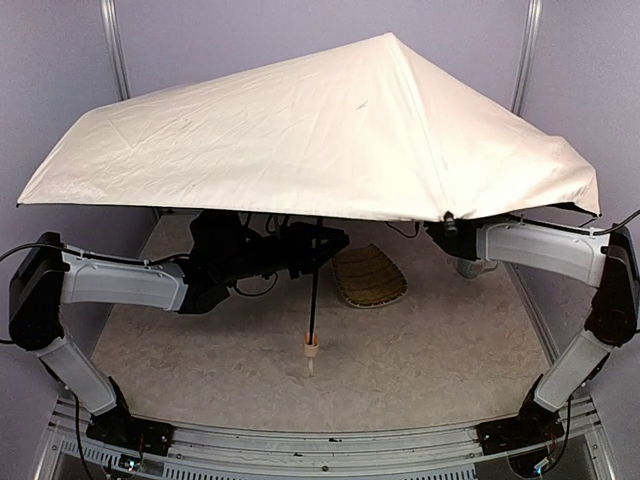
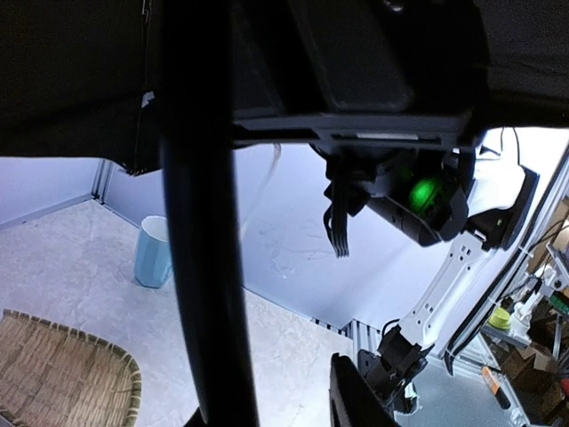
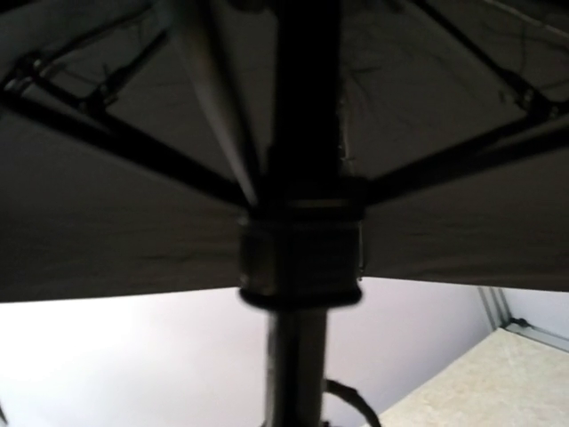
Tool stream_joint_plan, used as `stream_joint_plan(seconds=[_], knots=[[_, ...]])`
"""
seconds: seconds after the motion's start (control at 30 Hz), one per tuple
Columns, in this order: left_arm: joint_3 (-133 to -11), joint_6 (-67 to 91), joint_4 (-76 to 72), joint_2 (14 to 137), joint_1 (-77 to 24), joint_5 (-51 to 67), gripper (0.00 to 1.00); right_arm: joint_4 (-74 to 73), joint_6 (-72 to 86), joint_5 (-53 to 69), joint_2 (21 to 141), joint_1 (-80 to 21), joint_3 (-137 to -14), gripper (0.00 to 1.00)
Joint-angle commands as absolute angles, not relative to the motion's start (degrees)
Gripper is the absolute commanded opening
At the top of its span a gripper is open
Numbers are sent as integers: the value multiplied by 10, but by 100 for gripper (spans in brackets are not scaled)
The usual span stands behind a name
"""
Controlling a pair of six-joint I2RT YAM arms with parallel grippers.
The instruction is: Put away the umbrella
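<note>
**Umbrella fully open, put-away barely begun**

Umbrella (image 1: 330, 130) stands wide open over mid-table. Canopy covers both wrists, shaft is upright, tan handle (image 1: 311, 345) is low, near the table top; touching or not, can't tell. Nothing is folded and the runner sits up at the rib hub, so my read is that closing and stowing are all still to do.

Left gripper (image 1: 318, 243) is at the shaft under the canopy. Its fingers are partly open, not clamped on it.

Top view is the only one w/ the whole canopy and handle, but it hides the runner. R wrist view shows runner (image 3: 300, 253) and ribs close up from below; its own fingers aren't made out. L wrist view shows the shaft close across frame, woven basket (image 2: 62, 374), blue cup (image 2: 153, 252), and right gripper (image 2: 340, 227) w/ a green light, opening unclear.
</note>
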State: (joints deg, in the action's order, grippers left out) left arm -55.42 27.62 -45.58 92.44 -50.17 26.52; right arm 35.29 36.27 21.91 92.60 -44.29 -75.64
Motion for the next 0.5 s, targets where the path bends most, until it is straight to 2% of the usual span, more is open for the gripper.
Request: stream_joint_plan(seconds=[0.0, 0.13, 0.23, 0.4, 0.47], knots=[[-529, 249, -460, 911, -500, 310, 40, 395, 344, 166, 892, -434, -746, 0], [-512, 239, -430, 931, -498, 288, 49, 388, 339, 137, 884, -434, -744, 0], [-507, 229, -405, 941, -498, 263, 51, 376, 334, 118, 875, -434, -746, 0], [-486, 221, -399, 936, -498, 233, 36, 361, 322, 108, 863, -434, -748, 0], [-480, 222, -405, 934, -499, 231, 26, 358, 319, 106, 861, -434, -748, 0]])
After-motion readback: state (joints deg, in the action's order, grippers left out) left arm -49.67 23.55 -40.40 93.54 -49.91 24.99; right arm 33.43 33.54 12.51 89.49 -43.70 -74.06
